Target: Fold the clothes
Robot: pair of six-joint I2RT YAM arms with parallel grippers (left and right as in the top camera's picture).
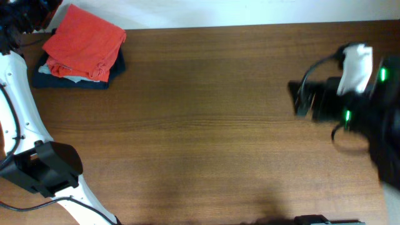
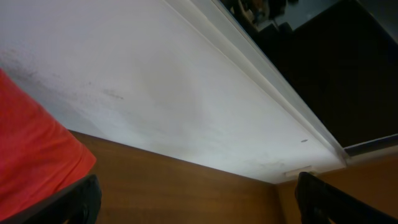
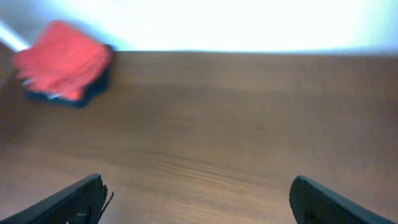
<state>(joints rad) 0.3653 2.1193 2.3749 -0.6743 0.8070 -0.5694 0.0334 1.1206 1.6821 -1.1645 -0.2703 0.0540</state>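
Clothes (image 1: 84, 42): orange-red shirt, folded, on top of a dark navy garment (image 1: 76, 84) at the table's (image 1: 219, 137) far left corner. No print readable in any view. Left gripper (image 2: 208, 208) is spread wide, nothing between the fingers, high above the table. Red cloth fills the left edge of its wrist view, with a white wall (image 2: 155, 81) behind. Can't tell if the left finger touches the cloth. Right gripper (image 3: 199, 208) is also spread wide and empty, over bare wood, well apart from the pile and facing it. Right arm (image 1: 375, 106) is blurred in the overhead view.
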